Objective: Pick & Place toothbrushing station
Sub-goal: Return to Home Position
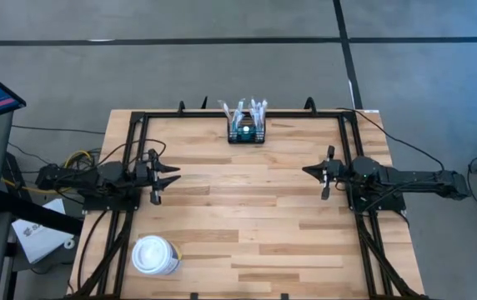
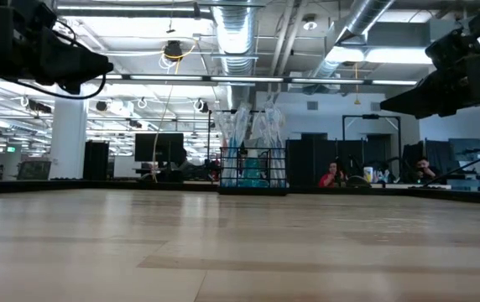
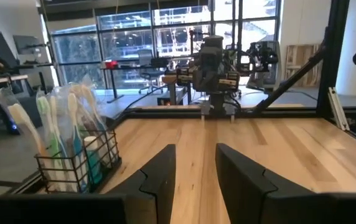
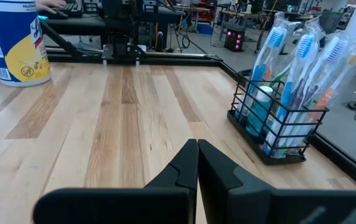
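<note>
We judge the work almost done: the toothbrushing station [image 1: 247, 131], filled with toothbrushes [image 1: 248, 108], stands at the counter's [image 1: 247, 233] far edge; left end effector [image 1: 170, 177] apart, right end effector [image 1: 308, 171] together, both empty.

1. The white cup [image 4: 13, 40] stands far across the table from the right gripper [image 4: 197, 144], on the left gripper's [image 1: 168, 177] side. It carries a blue and yellow printed label. A row of small dark capitals along the label's upper edge seems to begin "KILLS"; the rest cannot be read.
2. Lower on that label, a yellow patch bears a round emblem and slanted blue lettering, neither legible.
3. A paper sheet [image 1: 38, 233] lies off the table behind the left gripper. It shows dark print too small to read.
4. The toothbrush wrappers [image 4: 315, 43] stand in the mesh organiser [image 4: 277, 134], ahead of the right gripper. They show no legible print.
</note>
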